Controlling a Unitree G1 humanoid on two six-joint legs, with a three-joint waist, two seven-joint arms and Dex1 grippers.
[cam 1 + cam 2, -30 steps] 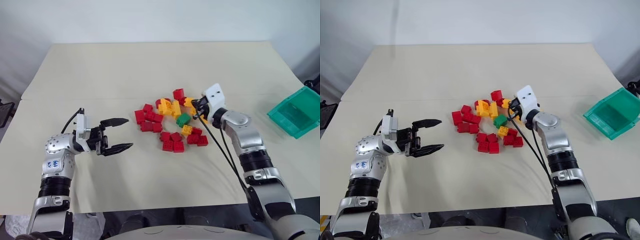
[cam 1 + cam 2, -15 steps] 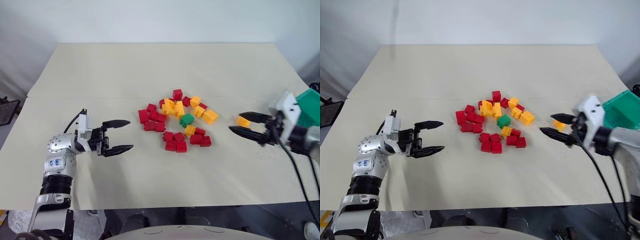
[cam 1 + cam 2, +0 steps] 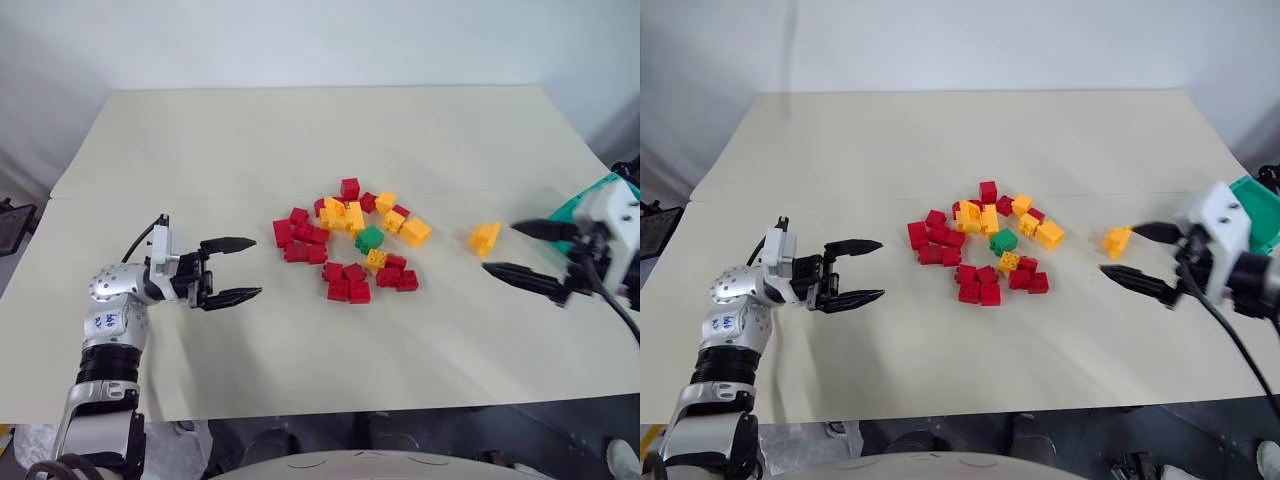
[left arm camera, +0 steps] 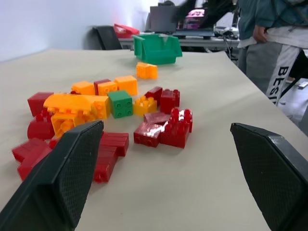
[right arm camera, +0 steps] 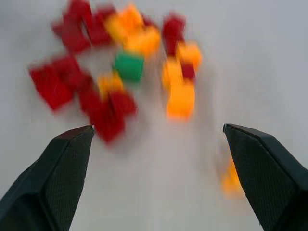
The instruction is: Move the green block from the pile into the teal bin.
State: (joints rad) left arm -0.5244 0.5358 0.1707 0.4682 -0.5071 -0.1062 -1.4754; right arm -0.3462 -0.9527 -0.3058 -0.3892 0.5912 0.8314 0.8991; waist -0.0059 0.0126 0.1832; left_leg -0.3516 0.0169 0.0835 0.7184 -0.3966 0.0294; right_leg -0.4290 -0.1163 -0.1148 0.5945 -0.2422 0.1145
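While your right gripper (image 3: 530, 251) hangs wide apart and empty on the bin side of the pile (image 3: 348, 238), the green block (image 3: 369, 239) sits where it was a second ago, in the middle of the pile, touching red and yellow bricks. What has changed is a lone yellow brick (image 3: 484, 238): a second ago your right gripper was closed down in the pile beside the green block; now it has pulled back toward the teal bin (image 4: 157, 47), and that yellow brick lies apart from the pile, between pile and gripper. You appear to have carried off the wrong brick, so the task stands no further along. Your left gripper (image 3: 232, 269) hovers released on the far side of the pile from the bin, holding nothing. A fresh approach to the green block looks necessary.
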